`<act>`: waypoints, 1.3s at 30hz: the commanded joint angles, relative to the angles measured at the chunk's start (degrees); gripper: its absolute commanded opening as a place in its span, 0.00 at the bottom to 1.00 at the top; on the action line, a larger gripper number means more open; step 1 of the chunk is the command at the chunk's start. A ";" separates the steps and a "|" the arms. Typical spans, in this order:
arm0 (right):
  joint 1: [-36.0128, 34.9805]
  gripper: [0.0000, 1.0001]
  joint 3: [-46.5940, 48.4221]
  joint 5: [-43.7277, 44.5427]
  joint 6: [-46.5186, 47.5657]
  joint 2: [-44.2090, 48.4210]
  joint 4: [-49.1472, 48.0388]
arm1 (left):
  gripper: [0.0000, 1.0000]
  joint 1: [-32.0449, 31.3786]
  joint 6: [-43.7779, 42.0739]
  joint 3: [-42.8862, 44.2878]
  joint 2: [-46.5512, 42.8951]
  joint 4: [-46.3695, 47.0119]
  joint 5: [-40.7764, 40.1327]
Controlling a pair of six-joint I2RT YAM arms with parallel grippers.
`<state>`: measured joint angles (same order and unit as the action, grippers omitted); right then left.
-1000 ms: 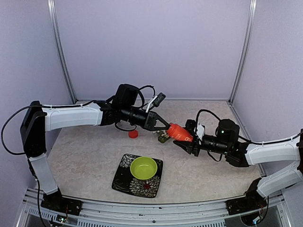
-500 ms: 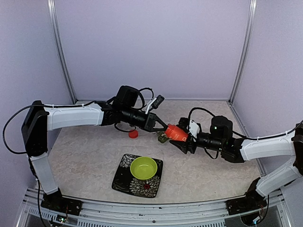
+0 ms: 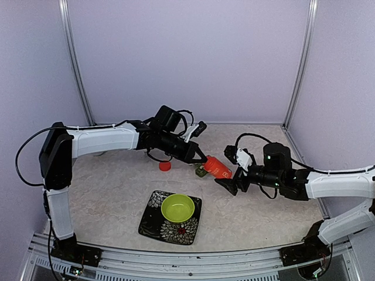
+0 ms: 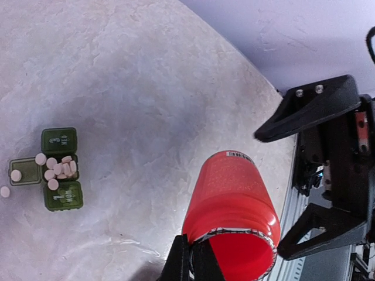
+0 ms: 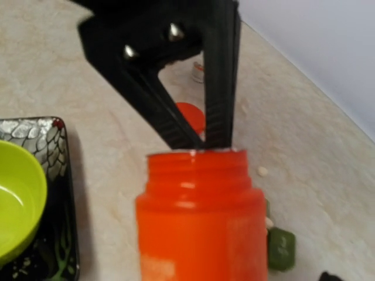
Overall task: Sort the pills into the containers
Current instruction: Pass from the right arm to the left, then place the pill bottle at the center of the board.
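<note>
An open orange pill bottle (image 3: pixel 218 167) hangs tilted over the table, and my left gripper (image 3: pixel 204 158) is shut on its rim (image 4: pixel 234 231). In the right wrist view the left gripper (image 5: pixel 205 143) pinches the top of the bottle (image 5: pixel 202 222). My right gripper (image 3: pixel 229 170) stands wide open, one finger (image 4: pixel 304 108) on each side of the bottle's base, not touching it. The dark green pillbox (image 4: pixel 58 170) lies below, its middle compartment heaped with white pills (image 4: pixel 58 168). One pill (image 4: pixel 16 175) lies in an open side compartment and another (image 4: pixel 4 191) on the table.
A red cap (image 3: pixel 165 165) lies on the table left of the pillbox (image 3: pixel 202 171). A lime-green bowl (image 3: pixel 177 208) sits on a black patterned plate (image 3: pixel 153 225) near the front. A loose pill (image 5: pixel 262 171) lies by the pillbox (image 5: pixel 281 249).
My right gripper has opened wide and let go of the bottle's base. The left gripper still holds the bottle by its rim and has shifted slightly left.
</note>
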<state>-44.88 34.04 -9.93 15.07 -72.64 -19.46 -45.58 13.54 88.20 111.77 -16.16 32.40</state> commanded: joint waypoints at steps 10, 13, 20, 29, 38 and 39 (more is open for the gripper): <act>-0.29 1.00 -11.34 21.16 -12.45 14.96 3.32 | 0.00 -3.52 -8.68 20.23 11.96 -18.29 -16.63; -0.29 1.00 -12.94 22.67 -13.23 16.80 2.41 | 0.00 -4.75 -9.16 23.14 13.52 -20.43 -20.93; -0.29 1.00 -14.21 24.42 -13.93 16.60 1.78 | 0.00 -7.62 -10.01 28.89 17.43 -23.94 -29.16; -0.16 1.00 -16.09 28.71 -14.19 18.76 -0.09 | 0.00 -10.22 -10.42 31.38 20.03 -24.56 -33.96; -0.02 1.00 -17.18 29.36 -14.27 19.84 -1.05 | 0.07 -11.83 -10.65 31.51 20.52 -23.63 -36.99; -0.01 1.00 -17.04 29.36 -14.28 19.76 -1.03 | 0.11 -12.01 -10.52 31.43 20.31 -23.38 -37.28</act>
<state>-44.88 17.50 18.46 1.58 -52.95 -18.81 -56.86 3.33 117.93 131.76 -40.27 -3.14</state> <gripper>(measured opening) 0.996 0.044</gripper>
